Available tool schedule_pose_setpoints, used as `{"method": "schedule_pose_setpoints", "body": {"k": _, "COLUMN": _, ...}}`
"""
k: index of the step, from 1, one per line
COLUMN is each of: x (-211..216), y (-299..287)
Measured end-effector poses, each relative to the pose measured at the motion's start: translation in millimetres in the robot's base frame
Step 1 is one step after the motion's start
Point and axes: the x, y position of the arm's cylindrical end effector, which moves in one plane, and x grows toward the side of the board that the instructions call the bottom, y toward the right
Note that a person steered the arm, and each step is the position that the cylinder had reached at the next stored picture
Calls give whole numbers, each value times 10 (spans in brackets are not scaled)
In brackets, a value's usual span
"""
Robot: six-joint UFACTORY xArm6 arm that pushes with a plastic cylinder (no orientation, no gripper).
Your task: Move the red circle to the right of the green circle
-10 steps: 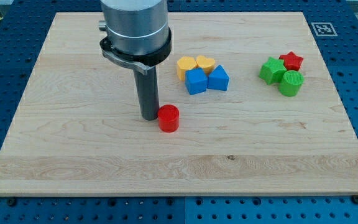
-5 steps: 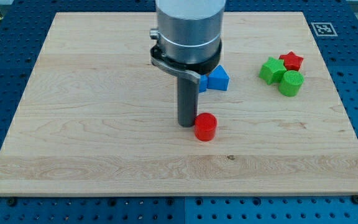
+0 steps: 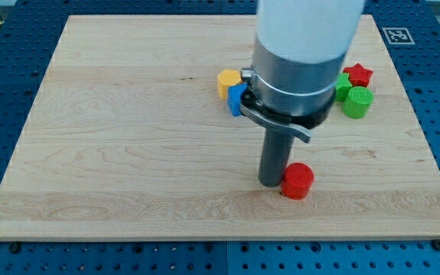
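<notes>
The red circle (image 3: 298, 181) lies on the wooden board (image 3: 128, 153), below the middle right. My tip (image 3: 271, 182) stands on the board touching the red circle's left side. The green circle (image 3: 357, 101) sits near the view's upper right, well above and to the right of the red circle. A red star (image 3: 358, 75) is just above the green circle. Another green block (image 3: 342, 86) shows partly beside them; the arm hides most of it.
A yellow block (image 3: 227, 80) and a blue block (image 3: 237, 98) peek out left of the arm's body; the rest of that cluster is hidden. A marker tag (image 3: 397, 34) sits at the board's top right corner.
My tip has moved right and down the view, pushing the red circle with it from the board's middle to the lower right. The arm now covers most of the blue and yellow cluster.
</notes>
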Motion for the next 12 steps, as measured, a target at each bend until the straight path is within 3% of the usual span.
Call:
{"method": "schedule_pose_setpoints", "body": {"k": 2, "x": 42, "y": 329}}
{"method": "schedule_pose_setpoints", "body": {"k": 7, "x": 278, "y": 420}}
{"method": "schedule_pose_setpoints", "body": {"k": 12, "x": 65, "y": 742}}
